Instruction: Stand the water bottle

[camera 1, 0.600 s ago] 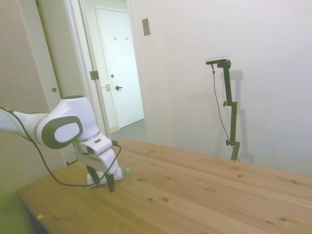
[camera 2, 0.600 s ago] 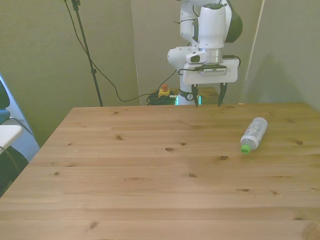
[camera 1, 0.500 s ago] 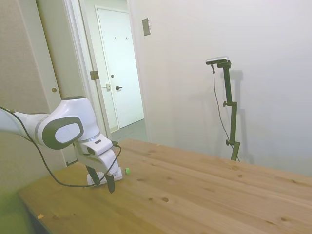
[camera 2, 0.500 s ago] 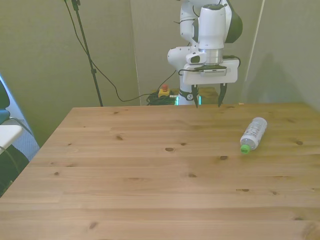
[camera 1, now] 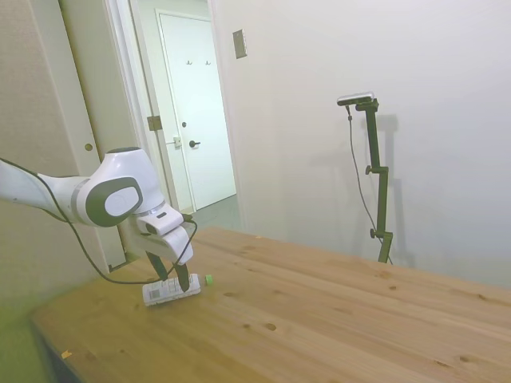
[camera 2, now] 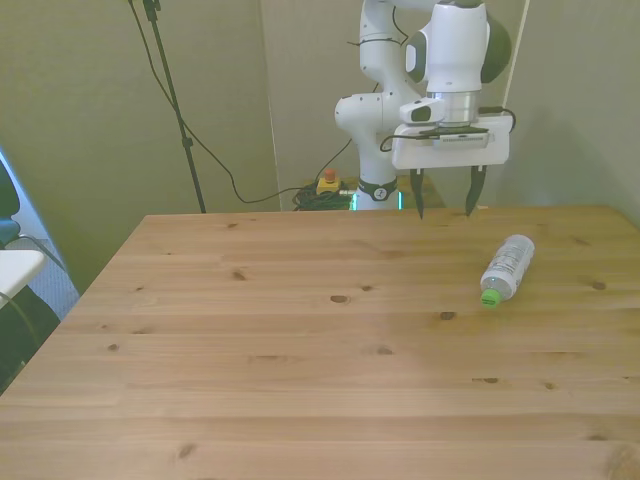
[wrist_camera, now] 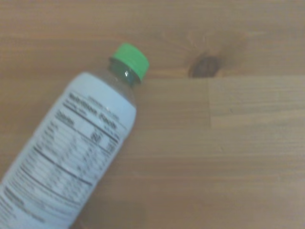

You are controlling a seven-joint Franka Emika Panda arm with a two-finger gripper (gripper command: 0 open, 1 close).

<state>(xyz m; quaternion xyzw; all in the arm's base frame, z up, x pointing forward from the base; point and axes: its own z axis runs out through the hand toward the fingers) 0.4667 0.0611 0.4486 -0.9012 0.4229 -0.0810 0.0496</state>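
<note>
The desk [camera 2: 300, 340] is showing pale wooden planks with dark knots scattered across it, and one such knot [wrist_camera: 205, 67] is lying on the wood just beside the bottle's cap in the wrist view. Beyond the gripper in the side view, a white door [camera 1: 198, 120] is standing shut at the end of a short passage, and plain light walls are closing in the room.

The gripper [camera 2: 443, 208] is hanging in the air above the desk's far edge with its two dark fingers spread well apart and nothing between them.

The water bottle [camera 2: 507, 267] is lying on its side on the desk, below the gripper and off toward the front view's right, apart from the fingers. Its green cap [camera 2: 489, 298] is pointing away from the gripper, and its white label [wrist_camera: 71, 157] is facing up, carrying rows of small dark print.
</note>
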